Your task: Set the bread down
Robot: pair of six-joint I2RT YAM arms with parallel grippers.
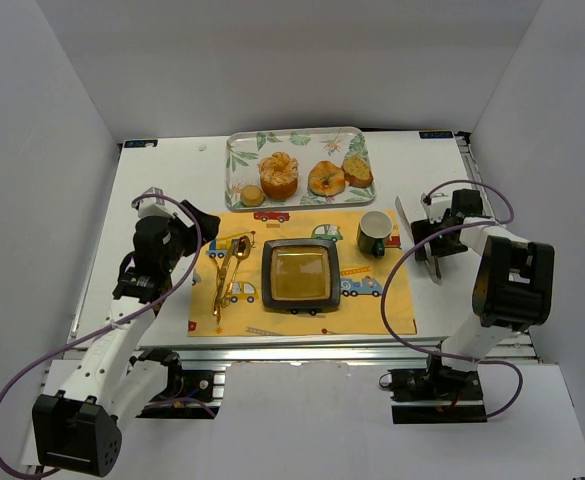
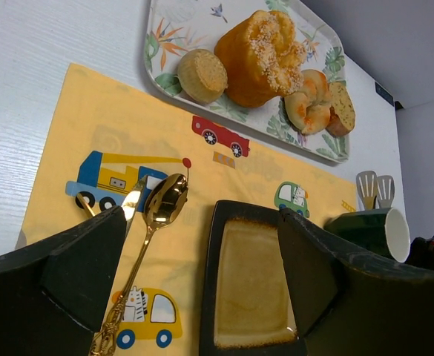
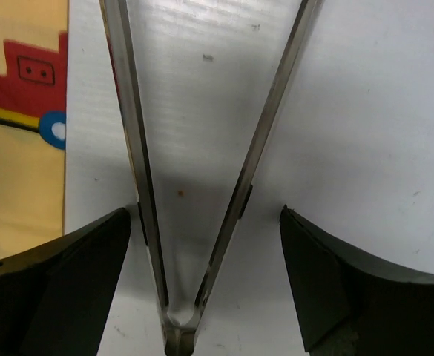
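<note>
The bread lies on a leaf-patterned tray [image 1: 234,160] at the back: a tall sugared bun [image 1: 279,175], a ring-shaped piece [image 1: 326,178], a toasted slice [image 1: 357,171] and a small round one [image 1: 252,196]. A black square plate [image 1: 300,275] sits empty on the yellow placemat [image 1: 372,305]. My left gripper [image 1: 200,224] hovers open over the mat's left end; its wrist view shows the plate [image 2: 250,282] and the bun [image 2: 261,55] ahead. My right gripper [image 3: 205,274] is open, its fingers [image 3: 61,289] straddling metal tongs [image 3: 265,133] near their hinge without touching them.
A gold spoon [image 1: 234,262] and a knife lie on the mat's left side. A green mug [image 1: 374,233] stands on its right side, next to the tongs [image 1: 402,215] on the white table. Grey walls close in the left, right and back.
</note>
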